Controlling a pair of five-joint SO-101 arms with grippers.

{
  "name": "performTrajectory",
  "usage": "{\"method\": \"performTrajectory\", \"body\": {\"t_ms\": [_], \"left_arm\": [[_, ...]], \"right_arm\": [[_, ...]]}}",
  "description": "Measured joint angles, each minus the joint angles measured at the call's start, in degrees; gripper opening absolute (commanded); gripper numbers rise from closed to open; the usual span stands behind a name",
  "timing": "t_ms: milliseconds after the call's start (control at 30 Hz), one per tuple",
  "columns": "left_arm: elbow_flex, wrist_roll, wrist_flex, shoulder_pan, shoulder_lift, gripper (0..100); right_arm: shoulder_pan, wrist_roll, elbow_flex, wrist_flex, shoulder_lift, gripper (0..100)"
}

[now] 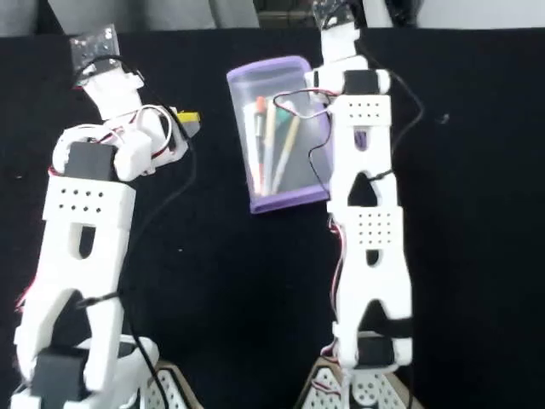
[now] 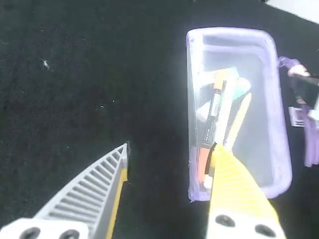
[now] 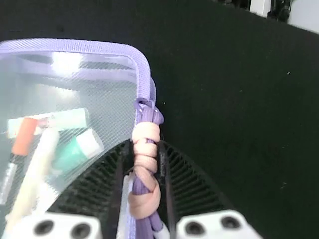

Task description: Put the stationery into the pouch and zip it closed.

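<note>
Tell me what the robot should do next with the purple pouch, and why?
Probably the right gripper should pull the zip cord along the edge of the pouch. The pens already lie inside, and that gripper is shut on the cord, so zipping looks like what is left.

Bright, even light from above; white glare on the pouch point(image 3: 75, 99) plastic; black table point(image 1: 477, 256) swallows shadows.

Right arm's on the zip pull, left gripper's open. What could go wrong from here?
1. The right gripper pinches only the pull cord. The open left gripper holds nothing, so the pouch may slide with the pull instead of zipping.
2. The soft braided cord could slip out of the jaws.
</note>
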Motion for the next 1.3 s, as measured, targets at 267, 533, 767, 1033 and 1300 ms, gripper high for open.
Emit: {"method": "performTrajectory", "body": {"t_ms": [267, 533, 767, 1033, 1300], "left_arm": [[0.00, 0.18, 0.00, -2.90, 0.00, 27], [0.00, 0.00, 0.00, -2.81, 0.00, 27], [0.00, 0.09, 0.00, -2.81, 0.00, 27], [0.00, 0.18, 0.00, -2.81, 0.00, 27], [0.00, 0.00, 0.00, -2.81, 0.00, 27]], "right_arm": [[2.37, -0.18, -9.93, 10.37, -0.09, 1.1], [13.27, 4.57, -9.93, 18.81, 0.00, 1.1], [20.13, 10.90, -9.93, 23.82, -2.29, 1.1], [29.36, 16.88, -4.13, 23.82, -11.96, 1.1], [31.82, 20.66, 20.66, 23.82, -27.96, 1.1]]}}
